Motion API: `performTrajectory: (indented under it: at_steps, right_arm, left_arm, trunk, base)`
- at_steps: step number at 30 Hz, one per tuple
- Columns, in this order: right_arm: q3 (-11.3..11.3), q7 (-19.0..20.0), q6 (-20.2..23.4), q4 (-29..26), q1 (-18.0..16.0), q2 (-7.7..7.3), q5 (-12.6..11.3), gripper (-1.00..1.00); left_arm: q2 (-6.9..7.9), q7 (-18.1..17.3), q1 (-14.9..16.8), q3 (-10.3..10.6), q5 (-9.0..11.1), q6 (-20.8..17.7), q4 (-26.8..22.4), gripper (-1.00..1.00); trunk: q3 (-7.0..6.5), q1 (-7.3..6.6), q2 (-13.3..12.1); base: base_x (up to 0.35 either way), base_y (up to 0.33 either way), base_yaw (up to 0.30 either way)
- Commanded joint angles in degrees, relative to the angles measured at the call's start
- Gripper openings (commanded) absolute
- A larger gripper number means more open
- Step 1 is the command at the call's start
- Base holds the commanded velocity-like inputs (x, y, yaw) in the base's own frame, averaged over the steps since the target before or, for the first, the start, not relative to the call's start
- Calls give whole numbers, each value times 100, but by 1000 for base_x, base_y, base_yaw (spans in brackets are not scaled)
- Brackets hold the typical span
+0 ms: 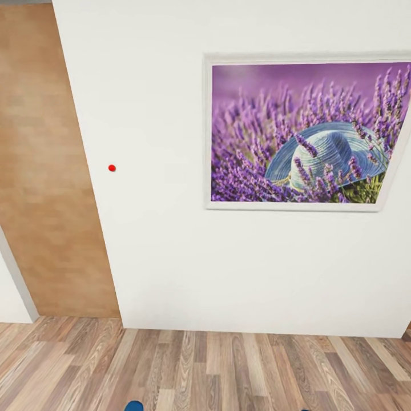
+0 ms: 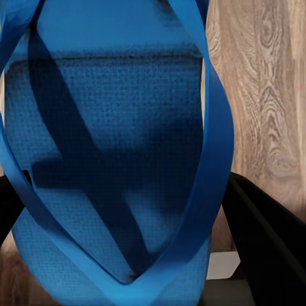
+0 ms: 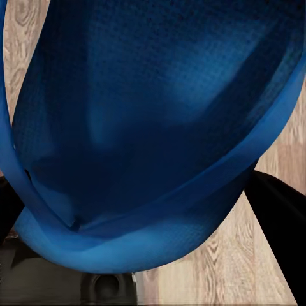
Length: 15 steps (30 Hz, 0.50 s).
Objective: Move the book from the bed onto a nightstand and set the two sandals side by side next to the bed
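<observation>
Each gripper is pinching one blue sandal (image 2: 115, 159) (image 3: 153, 127) over the wood floor (image 1: 228, 371), both sandals awaiting placement beside the bed.

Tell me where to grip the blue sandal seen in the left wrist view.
Grip the sandal across its sole edge near the toe, where the straps meet, coming from above. The flat sole fits between the dark fingers flanking it, as it apparently already sits.

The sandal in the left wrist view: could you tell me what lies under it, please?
Wood-plank floor shows beside the blue sandal; whatever lies directly beneath it is covered.
</observation>
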State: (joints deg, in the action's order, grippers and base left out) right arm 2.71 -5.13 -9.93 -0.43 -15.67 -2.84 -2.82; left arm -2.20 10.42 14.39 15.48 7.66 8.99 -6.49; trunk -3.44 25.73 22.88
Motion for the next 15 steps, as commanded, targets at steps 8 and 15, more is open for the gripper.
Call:
performTrajectory:
  at_steps: [8,15]
  right_arm:
    - [36,-15,-17,31,49,2,-25,-100]
    - [36,-14,-17,33,54,3,-25,-100]
  left_arm:
    - [0,21,3,52,60,20,7,-100]
    - [0,21,3,52,59,16,7,-100]
  trunk:
    - [1,5,3]
    - [1,5,3]
  base:
    - [301,-14,0]
    - [332,-1,0]
